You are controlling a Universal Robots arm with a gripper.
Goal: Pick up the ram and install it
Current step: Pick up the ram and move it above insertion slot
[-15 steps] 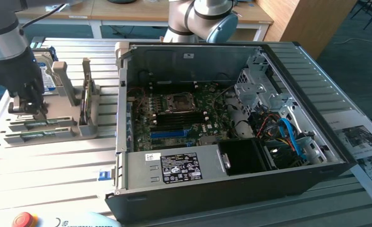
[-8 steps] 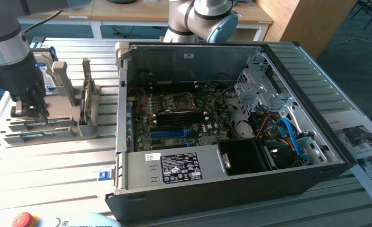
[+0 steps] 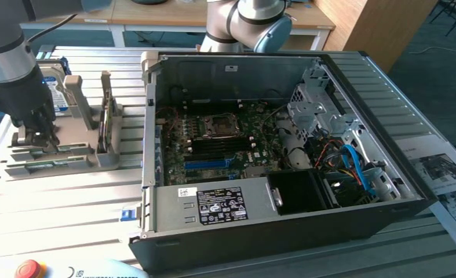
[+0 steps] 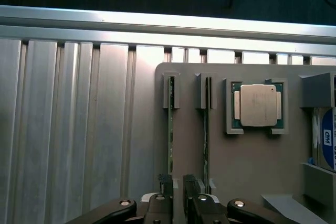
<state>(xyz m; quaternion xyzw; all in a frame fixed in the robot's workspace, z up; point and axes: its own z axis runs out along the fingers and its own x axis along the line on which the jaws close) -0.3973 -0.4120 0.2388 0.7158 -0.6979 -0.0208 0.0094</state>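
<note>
Two ram sticks stand on edge in the slots of a grey holder (image 4: 247,161): one ram (image 4: 170,140) and a second stick (image 4: 206,140) beside it, both showing thin green edges. My gripper (image 4: 178,190) hangs low over the near ends of these sticks, its fingertips (image 4: 166,184) a narrow gap apart with something most likely held between them. The first stick runs up to one fingertip and the second passes just outside the other. In the exterior view the gripper (image 3: 40,136) is down at the holder (image 3: 81,156), on the exterior view's left of the open computer case (image 3: 413,191).
A CPU (image 4: 257,105) lies in a recess of the holder, and a hard drive (image 3: 54,92) stands at its back. Inside the case are the motherboard's CPU socket (image 3: 216,126) and blue slot (image 3: 208,164). A red stop button (image 3: 28,269) is at the front; papers (image 3: 444,174) lie on the exterior view's right.
</note>
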